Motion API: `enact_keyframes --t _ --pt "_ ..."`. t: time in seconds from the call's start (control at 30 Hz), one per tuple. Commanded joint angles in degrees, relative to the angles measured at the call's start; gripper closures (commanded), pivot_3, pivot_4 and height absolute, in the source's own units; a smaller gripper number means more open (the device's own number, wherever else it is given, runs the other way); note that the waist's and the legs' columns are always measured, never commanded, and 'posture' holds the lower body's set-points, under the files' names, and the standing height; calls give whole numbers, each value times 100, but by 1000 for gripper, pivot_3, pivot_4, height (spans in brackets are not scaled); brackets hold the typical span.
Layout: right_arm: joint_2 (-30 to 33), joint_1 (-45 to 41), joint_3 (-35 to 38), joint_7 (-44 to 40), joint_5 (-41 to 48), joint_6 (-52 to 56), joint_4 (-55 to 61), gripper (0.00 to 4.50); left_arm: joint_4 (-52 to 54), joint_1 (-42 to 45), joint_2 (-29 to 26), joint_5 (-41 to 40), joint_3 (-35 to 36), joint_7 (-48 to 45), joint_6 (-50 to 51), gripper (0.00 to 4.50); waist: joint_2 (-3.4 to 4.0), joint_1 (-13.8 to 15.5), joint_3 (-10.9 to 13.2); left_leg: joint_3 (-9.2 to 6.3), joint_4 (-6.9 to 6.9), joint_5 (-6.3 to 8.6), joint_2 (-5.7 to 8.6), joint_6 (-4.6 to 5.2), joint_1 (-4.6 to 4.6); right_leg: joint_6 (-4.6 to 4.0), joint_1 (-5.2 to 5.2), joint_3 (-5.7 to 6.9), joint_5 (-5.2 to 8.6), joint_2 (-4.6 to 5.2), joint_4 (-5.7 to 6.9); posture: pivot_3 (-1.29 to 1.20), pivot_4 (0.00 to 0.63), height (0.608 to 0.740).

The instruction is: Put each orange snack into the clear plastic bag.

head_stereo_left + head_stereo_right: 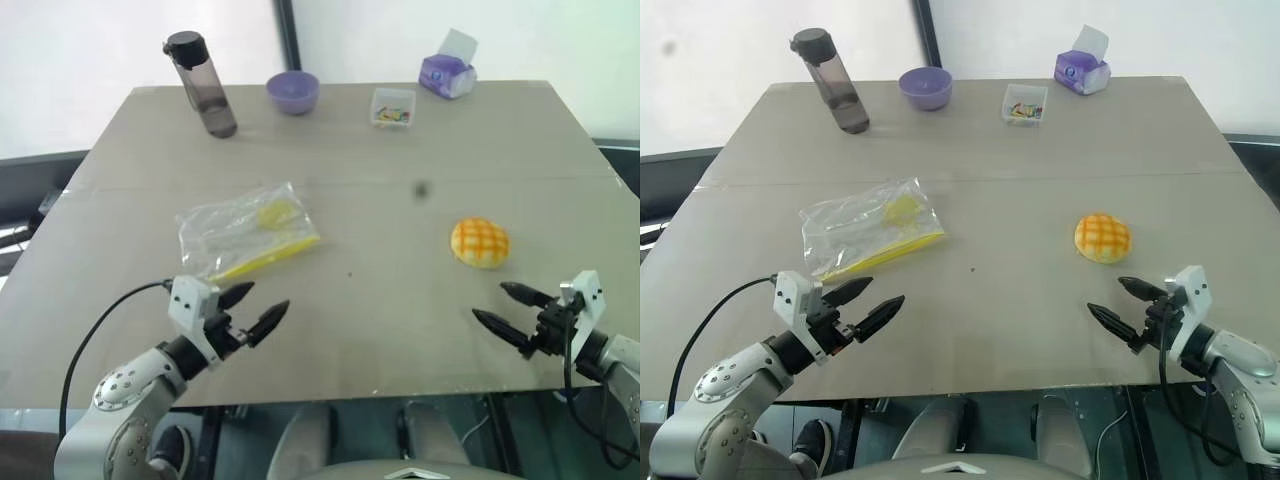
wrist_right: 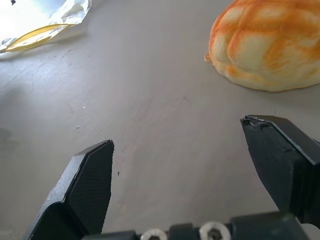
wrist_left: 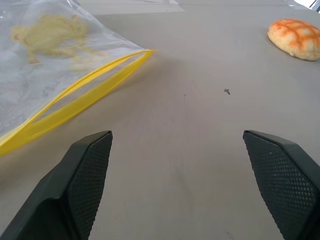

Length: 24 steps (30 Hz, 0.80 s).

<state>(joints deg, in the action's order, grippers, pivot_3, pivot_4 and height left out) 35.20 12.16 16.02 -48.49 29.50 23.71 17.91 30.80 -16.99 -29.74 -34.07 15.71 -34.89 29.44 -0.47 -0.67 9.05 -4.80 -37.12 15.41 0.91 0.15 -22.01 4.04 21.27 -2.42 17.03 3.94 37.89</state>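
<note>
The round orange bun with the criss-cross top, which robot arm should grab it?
The right one, probably. The round orange bun lies just ahead of the open right gripper. The open left gripper sits across the table, beside the clear plastic bag.

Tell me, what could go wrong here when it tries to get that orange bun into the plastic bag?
The clear plastic bag lies flat and crinkled, its yellow seal edge barely parted, so the mouth may be hard to hold open. The orange bun looks soft and domed; the right gripper, open beside it, might squash or nudge it away. The bag could also slide when the left gripper touches it.
</note>
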Motion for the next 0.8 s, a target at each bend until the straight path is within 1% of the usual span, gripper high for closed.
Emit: enact_keyframes --t 0.03,0.33,0.47,0.8 --pt "82 57 106 -149 73 -147 57 15 259 -64 -45 -106 76 -109 -127 71 0 0 0 0 0 0 0 0 0 0 0 0 0 0 0 0 150 740" --pt "40 87 58 -291 84 -312 21 15 242 -260 -62 11 -2 -310 -368 71 0 -1 0 1 0 0 0 0 1 0 -1 -1 0 0 1 0 150 740" --pt "33 93 67 -320 111 -324 25 15 207 -236 -17 -47 27 -278 -370 71 0 3 0 1 0 0 0 0 1 0 -1 0 0 0 1 0 150 740" --pt "31 64 27 -346 146 -341 71 15 170 -258 -40 136 -27 -239 -468 71 0 2 0 1 0 0 0 0 1 0 -1 0 0 0 1 0 150 740"
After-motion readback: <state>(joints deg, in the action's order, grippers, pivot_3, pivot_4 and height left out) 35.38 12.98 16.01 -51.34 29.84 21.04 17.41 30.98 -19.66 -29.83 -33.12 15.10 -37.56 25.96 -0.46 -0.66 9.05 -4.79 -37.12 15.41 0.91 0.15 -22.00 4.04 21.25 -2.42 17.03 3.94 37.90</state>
